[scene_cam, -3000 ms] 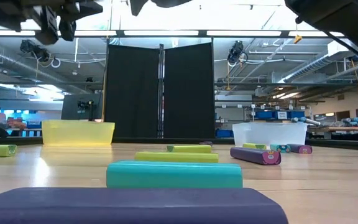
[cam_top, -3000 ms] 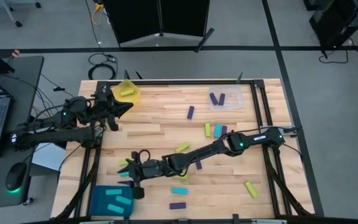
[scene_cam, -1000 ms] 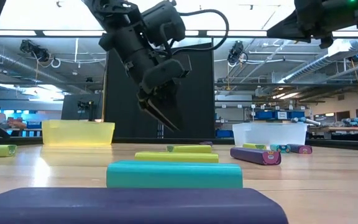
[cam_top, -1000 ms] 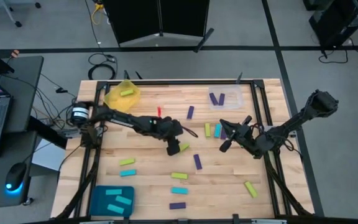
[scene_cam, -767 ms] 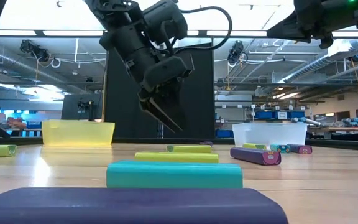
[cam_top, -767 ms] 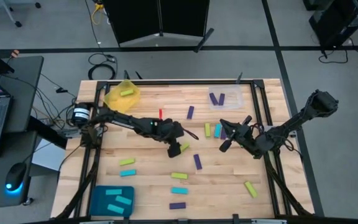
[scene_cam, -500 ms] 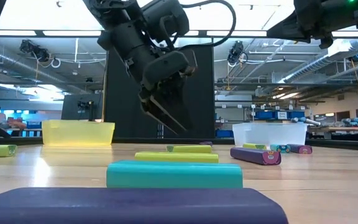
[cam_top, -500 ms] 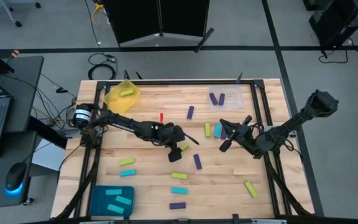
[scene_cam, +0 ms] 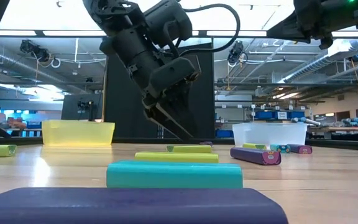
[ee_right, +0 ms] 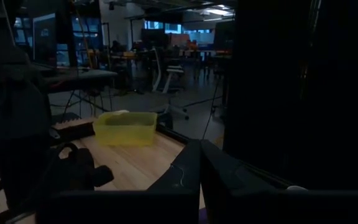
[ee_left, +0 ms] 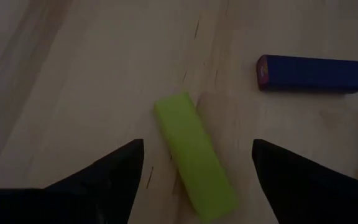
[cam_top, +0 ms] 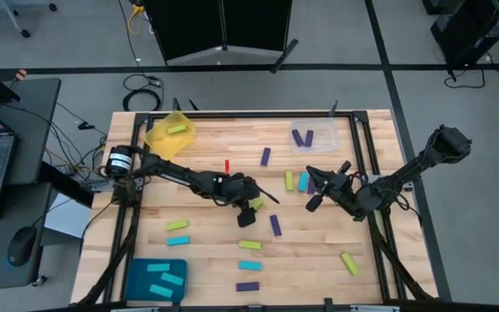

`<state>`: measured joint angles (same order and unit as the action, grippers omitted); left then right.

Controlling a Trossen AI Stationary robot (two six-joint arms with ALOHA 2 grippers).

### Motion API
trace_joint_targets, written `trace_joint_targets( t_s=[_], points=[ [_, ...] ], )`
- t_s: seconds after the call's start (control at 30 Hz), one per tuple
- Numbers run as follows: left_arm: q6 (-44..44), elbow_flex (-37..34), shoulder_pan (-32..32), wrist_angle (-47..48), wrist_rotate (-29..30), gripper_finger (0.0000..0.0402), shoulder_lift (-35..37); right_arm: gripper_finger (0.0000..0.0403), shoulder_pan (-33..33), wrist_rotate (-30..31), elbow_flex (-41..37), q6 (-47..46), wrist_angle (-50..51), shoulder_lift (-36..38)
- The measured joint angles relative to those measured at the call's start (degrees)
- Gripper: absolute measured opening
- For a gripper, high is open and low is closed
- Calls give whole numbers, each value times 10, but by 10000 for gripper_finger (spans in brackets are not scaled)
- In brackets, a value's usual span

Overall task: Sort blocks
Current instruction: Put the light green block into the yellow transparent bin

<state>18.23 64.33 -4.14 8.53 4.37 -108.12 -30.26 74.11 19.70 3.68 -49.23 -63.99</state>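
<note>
Two arms share our table, and only one is at work. Our left gripper (cam_top: 251,211) sits near the table's middle with its fingers spread wide and nothing between them; in the left wrist view a yellow-green block (ee_left: 194,155) lies flat in the gap, straddled but untouched, with a dark purple block (ee_left: 309,73) just beyond it at about 1 o'clock. We judge the jaws are lined up this way to drop down and pinch that yellow-green bar across its narrow width.

Our right gripper (cam_top: 313,201) waits at 3 o'clock from there, fingers pressed together and holding nothing, parked clear of the left arm's reach.

Nearest the front edge, at 7 o'clock, the teal tray (cam_top: 137,288) holds three cyan bars. Loose blocks lie scattered between, yellow-green, cyan and purple, still to be sorted. Farther off, at 11 o'clock, the yellow tray (cam_top: 157,137) holds one yellow-green bar, surely where this block belongs. At 1 o'clock the clear tray (cam_top: 326,142) holds two purple ones.
</note>
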Motion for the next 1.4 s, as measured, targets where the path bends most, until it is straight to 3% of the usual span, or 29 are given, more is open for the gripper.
trace_joint_targets(
  t_s=[0.5,0.67,0.93,1.2,1.4],
  points=[
    [-2,2,0,-12,9,304,-47,13,1,7,0,4,-1,0],
    [-2,2,0,-9,28,253,-56,13,1,9,0,4,-2,0],
    [-26,2,0,1,48,114,-57,13,1,9,0,6,-6,0],
    [-61,14,0,7,47,108,-54,13,1,9,0,13,-18,0],
    [-91,16,11,25,48,108,6,13,1,13,0,15,-18,0]
  ],
)
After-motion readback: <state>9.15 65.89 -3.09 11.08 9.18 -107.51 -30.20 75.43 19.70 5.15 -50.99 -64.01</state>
